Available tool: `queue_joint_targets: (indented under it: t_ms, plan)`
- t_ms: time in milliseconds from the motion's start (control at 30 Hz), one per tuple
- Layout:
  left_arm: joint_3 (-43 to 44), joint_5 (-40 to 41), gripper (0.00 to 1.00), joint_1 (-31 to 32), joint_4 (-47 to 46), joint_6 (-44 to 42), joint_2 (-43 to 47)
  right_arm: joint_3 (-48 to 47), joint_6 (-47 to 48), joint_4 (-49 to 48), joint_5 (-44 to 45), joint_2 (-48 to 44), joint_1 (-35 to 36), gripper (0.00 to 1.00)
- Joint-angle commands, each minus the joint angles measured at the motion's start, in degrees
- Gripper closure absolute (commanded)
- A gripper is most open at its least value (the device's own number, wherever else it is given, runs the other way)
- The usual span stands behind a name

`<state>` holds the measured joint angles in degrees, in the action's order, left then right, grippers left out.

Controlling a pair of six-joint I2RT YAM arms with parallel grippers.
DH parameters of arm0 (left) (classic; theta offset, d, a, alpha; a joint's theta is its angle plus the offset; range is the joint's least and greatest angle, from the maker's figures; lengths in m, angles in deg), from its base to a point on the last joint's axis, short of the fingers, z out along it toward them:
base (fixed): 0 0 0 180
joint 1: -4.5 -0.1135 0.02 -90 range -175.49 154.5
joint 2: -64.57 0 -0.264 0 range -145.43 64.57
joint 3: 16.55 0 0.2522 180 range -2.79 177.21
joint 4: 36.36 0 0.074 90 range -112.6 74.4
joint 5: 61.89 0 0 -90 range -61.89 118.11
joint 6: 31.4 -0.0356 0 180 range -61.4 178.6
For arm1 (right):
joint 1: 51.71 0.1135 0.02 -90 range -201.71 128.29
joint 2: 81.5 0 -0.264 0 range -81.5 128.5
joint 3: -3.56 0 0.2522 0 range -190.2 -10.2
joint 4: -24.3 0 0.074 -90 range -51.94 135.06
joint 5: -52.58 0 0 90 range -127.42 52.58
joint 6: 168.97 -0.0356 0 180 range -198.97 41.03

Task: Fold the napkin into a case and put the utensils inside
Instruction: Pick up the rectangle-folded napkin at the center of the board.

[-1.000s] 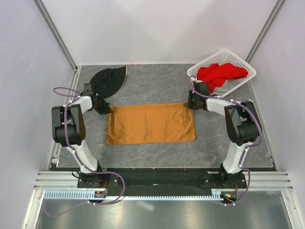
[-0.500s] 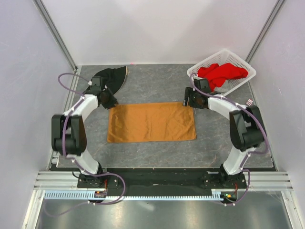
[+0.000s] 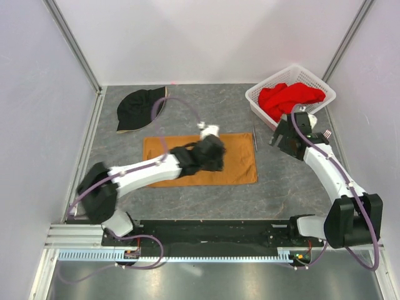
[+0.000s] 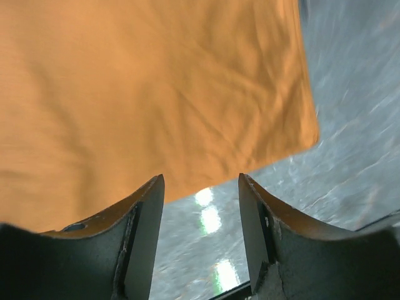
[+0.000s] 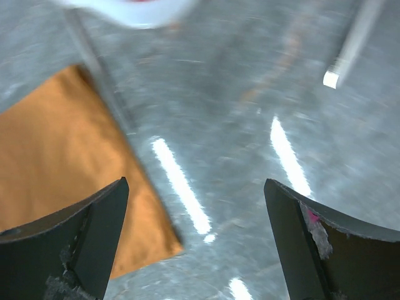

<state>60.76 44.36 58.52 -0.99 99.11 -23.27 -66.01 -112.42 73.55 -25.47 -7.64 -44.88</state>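
The orange-brown napkin (image 3: 240, 164) lies flat in the middle of the table. My left arm reaches across it, and the left gripper (image 3: 212, 159) hangs open over its near part. In the left wrist view the napkin (image 4: 144, 94) fills the top, and bare table shows between the open fingers of the left gripper (image 4: 201, 187). My right gripper (image 3: 281, 139) stands open over bare table, right of the napkin. A thin grey knife-like piece (image 3: 254, 139) lies along the napkin's right edge. The small silver fork (image 3: 325, 133) rests beyond the right arm. I see no case.
A black hat (image 3: 140, 107) lies at the far left. A white basket (image 3: 319, 107) with a red cloth (image 3: 290, 97) stands at the far right, close behind my right gripper. In the right wrist view I see the napkin corner (image 5: 69, 162), the knife-like piece (image 5: 103, 75) and the fork's handle (image 5: 353, 44).
Both grippers have opened and left the napkin's far corners. The left arm has swung right, over the napkin's middle. The right arm has drawn back to the right.
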Motion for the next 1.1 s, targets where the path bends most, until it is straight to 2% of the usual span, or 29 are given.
queue_joint_targets:
  t_ms: [0,100,400,1067]
  plan:
    - [14.5,11.8,0.42,9.7,3.3,1.9,-12.3,3.6,-3.8,7.0,5.5,-7.4,-6.5,0.02]
    - [24.5,13.5,0.40,13.5,7.2,0.4,-20.3,4.7,-2.0,7.1,3.6,-10.5,-11.2,0.02]
    - [39.4,12.3,0.36,18.2,11.5,-3.7,-34.0,4.4,-2.0,7.9,1.9,-11.5,-11.8,0.02]
    - [42.4,9.9,0.49,17.6,10.7,-6.5,-42.1,7.4,-0.3,4.9,-2.3,-12.1,-11.9,0.02]
